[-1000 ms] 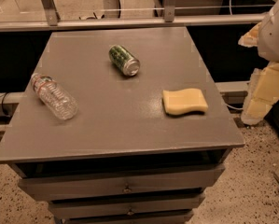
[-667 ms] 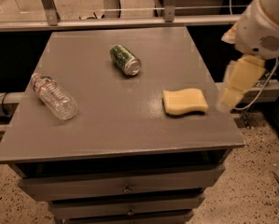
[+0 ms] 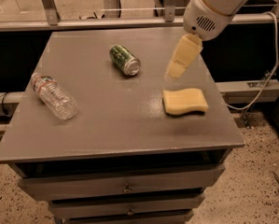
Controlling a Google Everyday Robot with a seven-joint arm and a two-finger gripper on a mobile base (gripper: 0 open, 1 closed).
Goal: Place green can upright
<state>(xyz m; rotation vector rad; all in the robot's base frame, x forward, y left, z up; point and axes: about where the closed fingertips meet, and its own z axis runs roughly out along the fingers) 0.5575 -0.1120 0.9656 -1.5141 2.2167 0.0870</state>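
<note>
The green can (image 3: 124, 59) lies on its side on the grey table top (image 3: 106, 125), towards the back middle, with its silver top facing front right. My gripper (image 3: 175, 71) hangs over the table to the right of the can, a short way off, above the back edge of the yellow sponge. It is not touching the can and holds nothing that I can see. The white arm (image 3: 213, 6) reaches in from the upper right.
A clear plastic bottle (image 3: 53, 96) lies on its side at the table's left. A yellow sponge (image 3: 185, 101) lies at the right. Drawers (image 3: 125, 188) are below the top. A rail (image 3: 106, 22) runs behind the table, and a cable (image 3: 265, 78) hangs at the right.
The arm has swung in from beyond the table's right edge, leftwards over the table towards the can. The can, bottle and sponge have not moved.
</note>
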